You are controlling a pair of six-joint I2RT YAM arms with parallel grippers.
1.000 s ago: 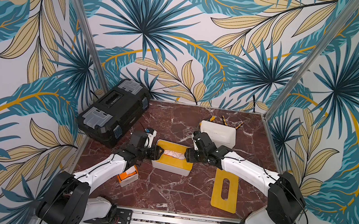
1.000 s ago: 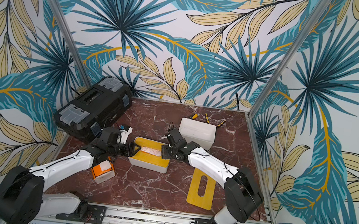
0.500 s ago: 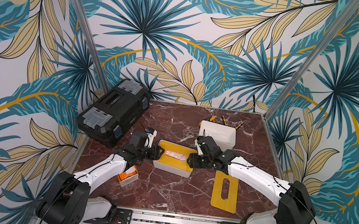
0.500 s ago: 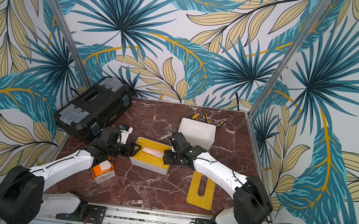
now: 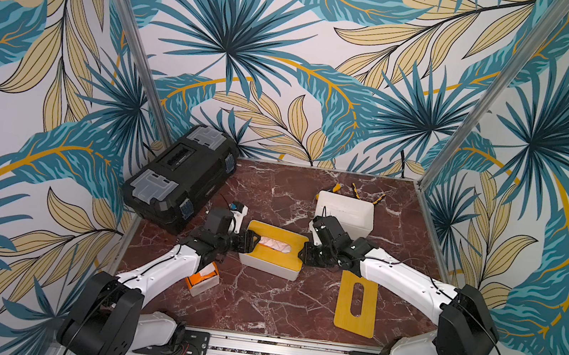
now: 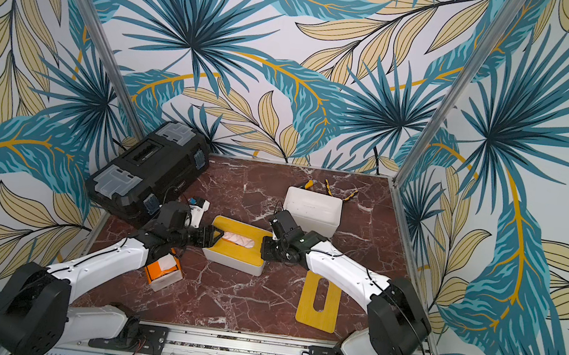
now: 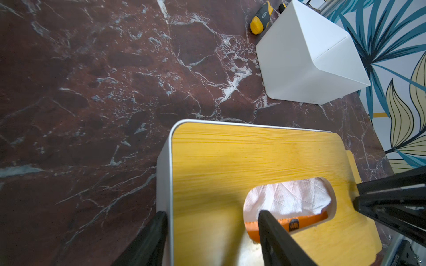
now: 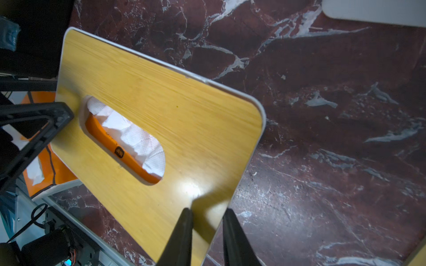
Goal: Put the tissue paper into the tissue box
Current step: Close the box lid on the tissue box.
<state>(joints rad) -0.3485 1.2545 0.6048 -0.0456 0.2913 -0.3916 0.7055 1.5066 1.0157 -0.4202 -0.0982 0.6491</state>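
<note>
Tissue box [image 5: 268, 271] at centre of bench [image 5: 258, 305], yellow lid [image 7: 230, 156] on.
Left fingers [image 7: 151, 235] spread open astride the box's left end wall, one tip at the slot. Tissue paper [image 5: 272, 244] lies inside, showing through the slot. Right fingers [image 8: 184, 230] set narrow astride the right-end rim; pinching or not, cannot tell. Spare lid [image 5: 366, 308] flat further right.
</note>
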